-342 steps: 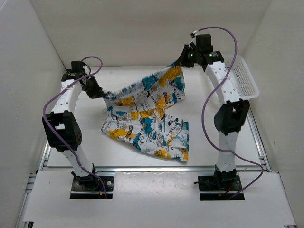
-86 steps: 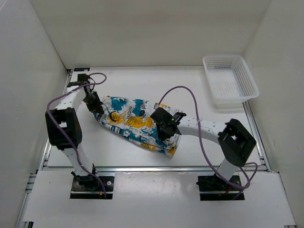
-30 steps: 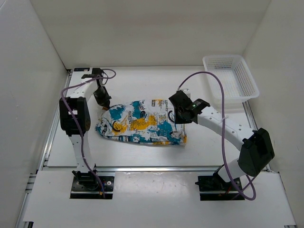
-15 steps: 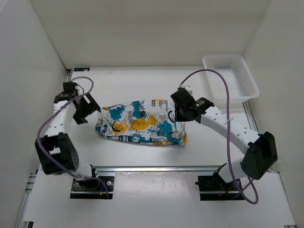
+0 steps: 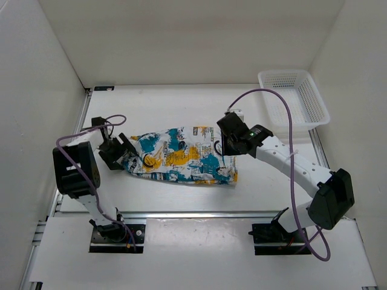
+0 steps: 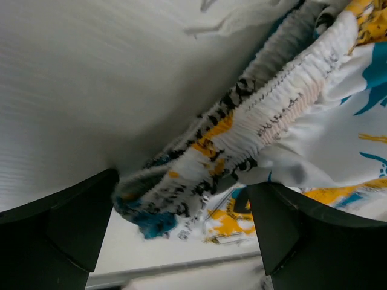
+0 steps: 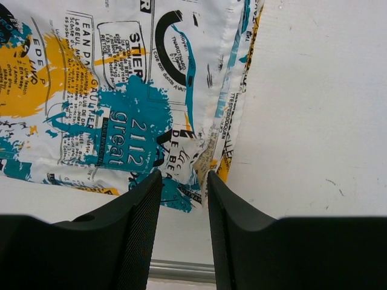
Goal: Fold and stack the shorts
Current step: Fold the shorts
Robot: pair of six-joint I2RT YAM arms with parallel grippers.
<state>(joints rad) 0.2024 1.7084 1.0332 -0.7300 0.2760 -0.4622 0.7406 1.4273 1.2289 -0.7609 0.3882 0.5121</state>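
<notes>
The left claw (image 6: 181,211) is lying low with jaws spread wide; the right claw (image 7: 184,179) is pointing downward, its fingers slightly parted.

The top camera sat fixed above and behind my bases, looking down and forward over the whole worktop (image 5: 181,109), far enough back to take in both my arms and the side walls. My left wrist camera rode low and very close, aimed steeply down between the fingers of my left pincer (image 6: 181,181) at the surface, its view filled by the gathered waistband of the shorts (image 6: 266,115). My right wrist camera looked steeply down past my right pincer (image 7: 183,181), near but higher. All three shared the shorts; the wrist views took opposite ends.
</notes>
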